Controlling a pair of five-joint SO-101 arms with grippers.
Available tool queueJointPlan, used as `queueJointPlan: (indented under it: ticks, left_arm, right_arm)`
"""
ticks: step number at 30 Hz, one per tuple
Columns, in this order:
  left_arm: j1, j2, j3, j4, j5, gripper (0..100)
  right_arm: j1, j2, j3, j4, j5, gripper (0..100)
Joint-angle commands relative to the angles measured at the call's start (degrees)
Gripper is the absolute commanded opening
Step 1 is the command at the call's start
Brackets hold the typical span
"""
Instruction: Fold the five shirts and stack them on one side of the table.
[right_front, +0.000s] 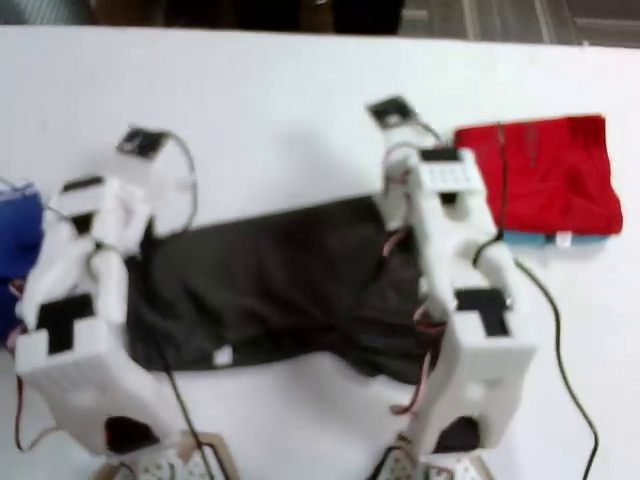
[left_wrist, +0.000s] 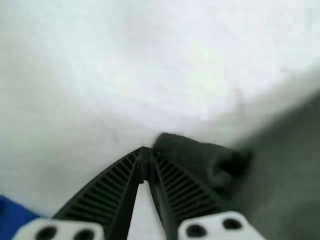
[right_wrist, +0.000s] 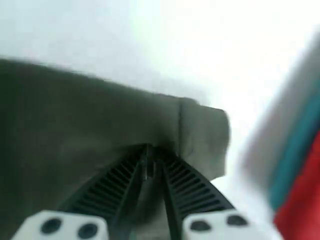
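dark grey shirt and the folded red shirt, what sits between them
In the high view, the white right arm stands between the spread dark grey cloth shirt and the folded red cloth shirt.

Tool (left_wrist: 145, 154) pinching dark shirt (left_wrist: 205, 157) corner, white table (left_wrist: 125, 60)

Pretty much all you get here is a big white table (right_front: 300, 90) with a plain matte top, lit bright and even, so it nearly washes out up close. Its far edge runs straight across the top of the high view. Past that it's a dark strip, plus some grey floor (right_front: 480, 18) with plank-like lines toward the right.
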Motion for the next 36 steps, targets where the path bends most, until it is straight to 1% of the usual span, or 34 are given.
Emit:
queueJointPlan:
  ticks: [1, 8, 12, 15, 18, 21, 23, 27, 29, 36]
  left_arm:
    - [-2.5, 2.2, -6.4, 0.1, 0.4, 3]
    - [-2.4, 7.2, -17.5, 9.8, 0.9, 3]
    - [-2.2, 7.1, -22.5, 17.1, 1.0, 3]
    - [-1.1, 7.1, -25.5, 22.0, 2.9, 3]
    - [1.6, 7.2, -26.3, 25.0, 3.2, 3]
    - [4.1, 7.7, -26.3, 26.3, 3.3, 3]
    - [4.4, 7.7, -26.3, 26.1, 3.0, 3]
    - [4.3, 7.8, -26.3, 26.4, 1.2, 3]
    - [4.3, 7.7, -25.4, 26.3, 0.4, 3]
    - [4.5, 7.7, -21.4, 24.2, 0.4, 3]
  right_arm:
    - [1.1, 1.5, -5.7, -0.4, -0.2, 1.9]
    - [0.6, 1.5, -12.4, 6.7, -0.2, 1.9]
    - [0.6, -3.4, -14.1, 11.6, -0.1, 1.9]
    - [0.3, -8.0, -12.2, 11.6, -0.1, 1.9]
    - [-1.3, -8.9, -9.7, 8.1, -0.1, 1.9]
    - [-3.3, -6.9, -9.1, 5.0, -0.1, 2.2]
    - [-3.7, -4.6, -9.9, 4.5, -0.4, 5.1]
    - [-2.5, 0.2, -12.5, 4.7, -0.2, 22.0]
    - [-1.5, 2.2, -13.5, 5.1, -0.2, 27.5]
    - [0.4, 7.2, -15.3, 7.3, -0.1, 25.1]
